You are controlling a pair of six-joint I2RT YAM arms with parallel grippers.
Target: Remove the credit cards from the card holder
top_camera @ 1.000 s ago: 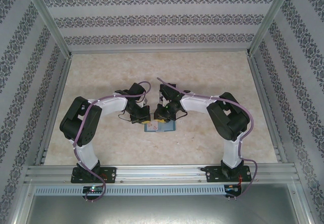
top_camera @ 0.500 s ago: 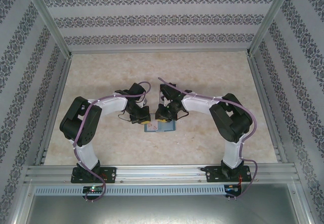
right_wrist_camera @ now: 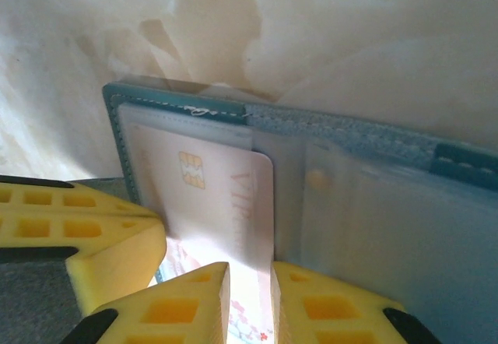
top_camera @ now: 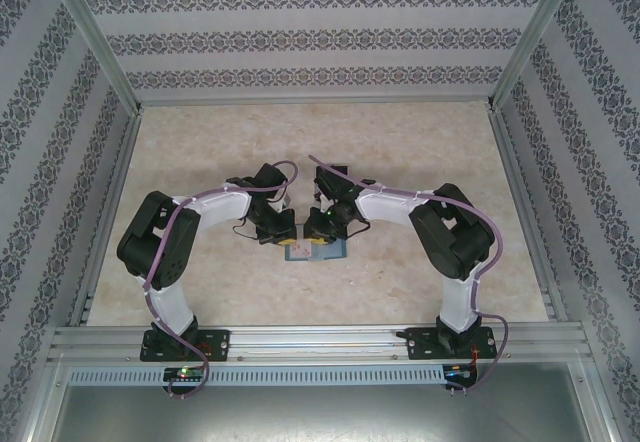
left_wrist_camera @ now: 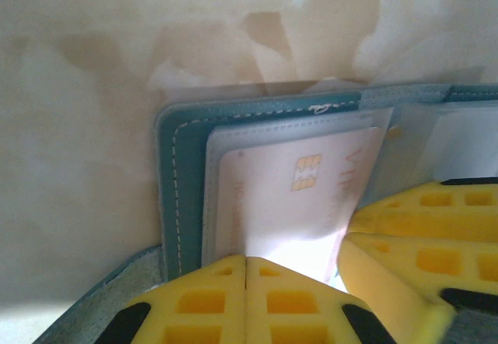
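Both arms are bent inward and lowered; the left gripper (left_wrist_camera: 246, 265) is pressed closed, the right gripper (right_wrist_camera: 250, 282) held slightly parted.

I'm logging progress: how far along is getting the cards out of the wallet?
Done: the teal-blue soft wallet lies opened flat on the table. In hand: the shut left gripper rests at its near edge while the right gripper meets the pale pink chip card, still partly under its clear sleeve. Left: pull that card free; no card lies out yet.
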